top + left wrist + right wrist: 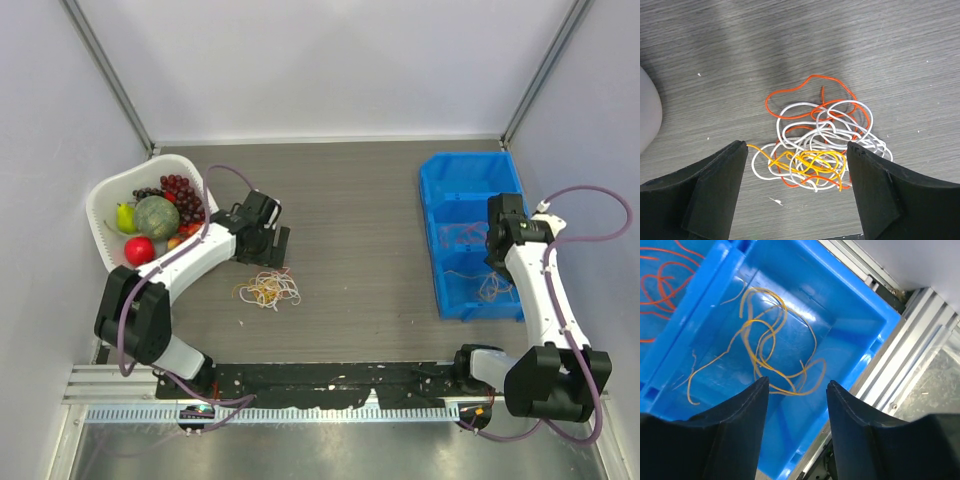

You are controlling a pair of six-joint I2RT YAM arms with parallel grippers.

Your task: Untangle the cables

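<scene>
A tangle of thin orange, yellow and white cables (268,289) lies on the wooden table, also in the left wrist view (820,145). My left gripper (270,246) is open above the tangle's far side, its fingers (715,185) straddling the tangle (797,146), holding nothing. My right gripper (497,262) is open and empty over the blue bin (450,230). A loose yellow cable (765,347) lies in the bin's near compartment, below my right gripper (797,385). An orange-red cable (662,277) lies in the compartment beyond it.
A white basket (104,215) of fruit stands at the left, close to my left arm. The blue bin (850,305) has several compartments and sits near the table's right edge, next to a metal rail (920,345). Grey walls enclose the table.
</scene>
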